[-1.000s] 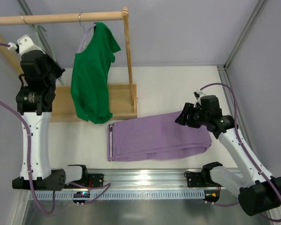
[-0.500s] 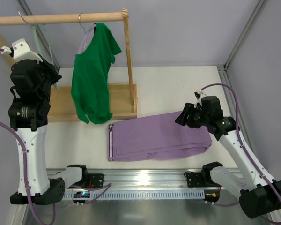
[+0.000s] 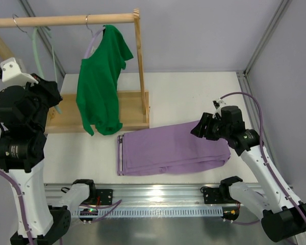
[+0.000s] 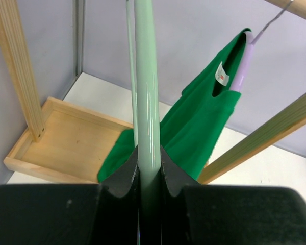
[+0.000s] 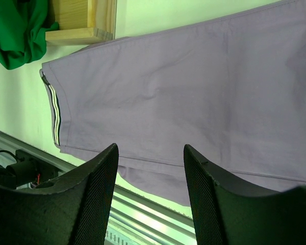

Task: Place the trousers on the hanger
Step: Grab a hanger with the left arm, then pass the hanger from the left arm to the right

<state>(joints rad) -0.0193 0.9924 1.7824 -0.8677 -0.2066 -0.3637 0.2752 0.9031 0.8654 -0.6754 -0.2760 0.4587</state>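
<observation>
The lilac trousers (image 3: 171,149) lie folded flat on the table, striped waistband at the left; they fill the right wrist view (image 5: 204,92). The pale mint-green hanger (image 3: 37,48) hangs by its hook on the wooden rail (image 3: 66,20) at the far left. My left gripper (image 3: 52,94) is shut on the hanger's bar, which runs up between the jaws in the left wrist view (image 4: 147,102). My right gripper (image 3: 199,130) is open and empty, held above the trousers' right end (image 5: 150,153).
A bright green top (image 3: 101,76) hangs on a metal-hooked lilac hanger (image 4: 243,64) from the same rail. The wooden rack's base tray (image 3: 127,109) and upright post (image 3: 140,61) stand behind the trousers. A metal rail (image 3: 158,191) runs along the near table edge.
My left arm has swung left and toward the near side, with the gripper still by the mint hanger. The right arm and the trousers have not moved.
</observation>
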